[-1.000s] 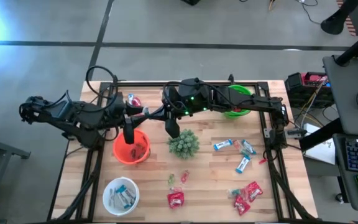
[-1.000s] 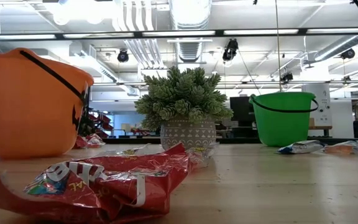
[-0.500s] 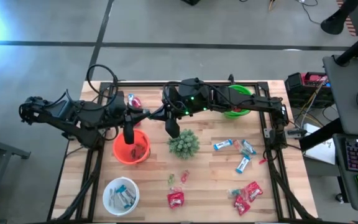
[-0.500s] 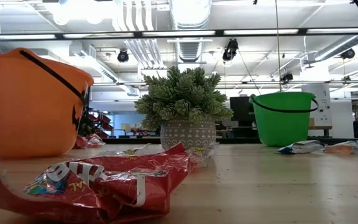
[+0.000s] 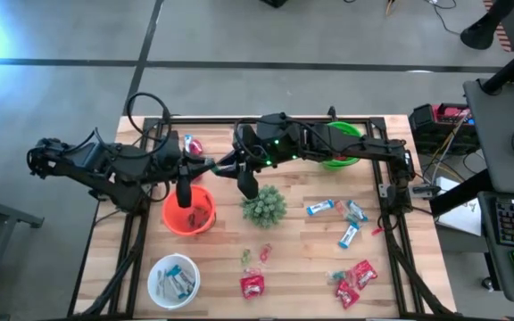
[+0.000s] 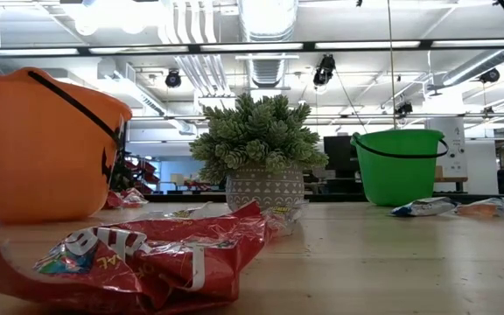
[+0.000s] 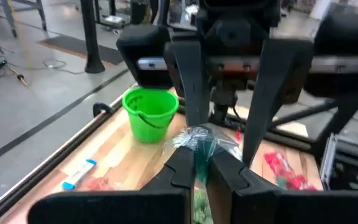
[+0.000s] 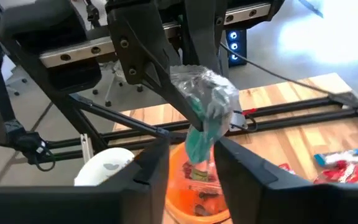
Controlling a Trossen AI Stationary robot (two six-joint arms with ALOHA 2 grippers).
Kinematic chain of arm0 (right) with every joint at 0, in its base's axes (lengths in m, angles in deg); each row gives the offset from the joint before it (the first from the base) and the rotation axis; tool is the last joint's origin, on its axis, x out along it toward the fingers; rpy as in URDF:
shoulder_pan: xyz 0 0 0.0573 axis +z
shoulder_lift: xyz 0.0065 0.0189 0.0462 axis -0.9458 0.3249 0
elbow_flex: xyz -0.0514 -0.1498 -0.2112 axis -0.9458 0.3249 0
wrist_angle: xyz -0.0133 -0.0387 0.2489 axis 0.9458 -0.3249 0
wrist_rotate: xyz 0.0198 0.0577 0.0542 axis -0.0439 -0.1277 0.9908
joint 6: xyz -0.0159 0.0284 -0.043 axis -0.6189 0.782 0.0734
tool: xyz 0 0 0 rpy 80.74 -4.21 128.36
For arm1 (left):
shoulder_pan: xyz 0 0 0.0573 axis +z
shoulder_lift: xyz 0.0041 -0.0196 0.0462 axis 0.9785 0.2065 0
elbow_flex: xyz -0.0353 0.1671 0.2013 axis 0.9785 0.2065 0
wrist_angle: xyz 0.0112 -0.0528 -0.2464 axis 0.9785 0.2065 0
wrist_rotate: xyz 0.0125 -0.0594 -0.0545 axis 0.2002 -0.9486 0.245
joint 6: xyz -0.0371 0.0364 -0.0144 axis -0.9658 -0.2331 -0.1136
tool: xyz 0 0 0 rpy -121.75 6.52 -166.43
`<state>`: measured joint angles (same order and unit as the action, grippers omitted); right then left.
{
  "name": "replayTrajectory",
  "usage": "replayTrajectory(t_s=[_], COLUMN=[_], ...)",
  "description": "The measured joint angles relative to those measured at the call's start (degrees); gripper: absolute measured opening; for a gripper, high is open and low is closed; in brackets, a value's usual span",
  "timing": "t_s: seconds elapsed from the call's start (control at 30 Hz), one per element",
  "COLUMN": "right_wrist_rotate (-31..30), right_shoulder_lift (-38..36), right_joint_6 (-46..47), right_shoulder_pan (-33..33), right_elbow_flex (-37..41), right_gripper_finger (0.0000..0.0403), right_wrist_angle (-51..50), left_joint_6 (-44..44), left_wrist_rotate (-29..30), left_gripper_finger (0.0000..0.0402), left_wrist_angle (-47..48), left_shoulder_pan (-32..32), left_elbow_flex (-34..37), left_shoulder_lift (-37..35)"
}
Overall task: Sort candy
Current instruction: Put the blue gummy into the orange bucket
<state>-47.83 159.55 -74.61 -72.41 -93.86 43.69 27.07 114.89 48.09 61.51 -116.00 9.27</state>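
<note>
Handed-over candy: a small green sweet in a crinkly clear wrapper (image 7: pixel 199 142), up in the air between the two grippers, above the gap between the orange bowl and the plant.
Left gripper: the left gripper (image 7: pixel 196 163) has its fingers pressed together on the green end of the sweet in the clear wrapper; in the high view it sits at (image 5: pixel 205 166), just behind the orange bowl.
Right gripper: the right gripper (image 8: pixel 191 155) faces the left one with its fingers spread to either side of the wrapper; whether they touch it cannot be told. In the high view it points nearly level to the left, behind and left of the plant.
Orange bowl: a round orange plastic bowl with a black handle (image 5: pixel 188 210), on the left half of the table, with a few sweets inside.
Spiky plant: a spiky green ball-shaped plant in a patterned grey pot (image 6: pixel 258 153), near the table's middle, just right of the orange bowl.
Green bowl: a green plastic bucket with a black handle (image 5: pixel 340 143), at the far right of the table, partly under the right arm.
White bowl: a round white bowl (image 5: pixel 173 279) at the near left corner, holding blue-and-white bars.
Loose candy: blue-and-white bars (image 5: pixel 321 209) right of the plant; red packets (image 5: pixel 252 286) along the near edge; tiny green and pink pieces (image 5: pixel 255 256) in front of the plant.
Table: a light wooden slatted table (image 5: pixel 302 245) in a black frame.
</note>
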Motion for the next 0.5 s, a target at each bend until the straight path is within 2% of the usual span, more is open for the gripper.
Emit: replayTrajectory(t_s=[0.13,0.27,0.4,0.5], right_wrist_rotate=[-0.1,-0.2,-0.6,-3.8], right_shoulder_lift=[-1.9,-4.1,-5.8,-7.1], right_joint_6=[0.8,0.8,0.9,0.9], right_shoulder_pan=[0.0,0.0,0.0,-0.1], right_elbow_flex=[0.0,0.0,0.0,0.0], right_gripper_finger=[0.0159,0.0171,0.0168,0.0165], right_wrist_angle=[-5.0,-10.5,-15.0,-18.8], left_joint_6=[-1.7,-4.3,-3.8,-3.6], left_wrist_rotate=[-4.3,-11.2,-23.8,-34.5], left_gripper_finger=[0.0001,0.0001,0.0001,0.0001], left_wrist_angle=[3.8,8.8,12.7,14.6], left_shoulder_pan=[-0.1,-0.1,-0.1,-0.5], left_elbow_flex=[0.0,0.0,0.0,0.0], left_shoulder_lift=[-1.6,-3.1,-4.0,-3.8])
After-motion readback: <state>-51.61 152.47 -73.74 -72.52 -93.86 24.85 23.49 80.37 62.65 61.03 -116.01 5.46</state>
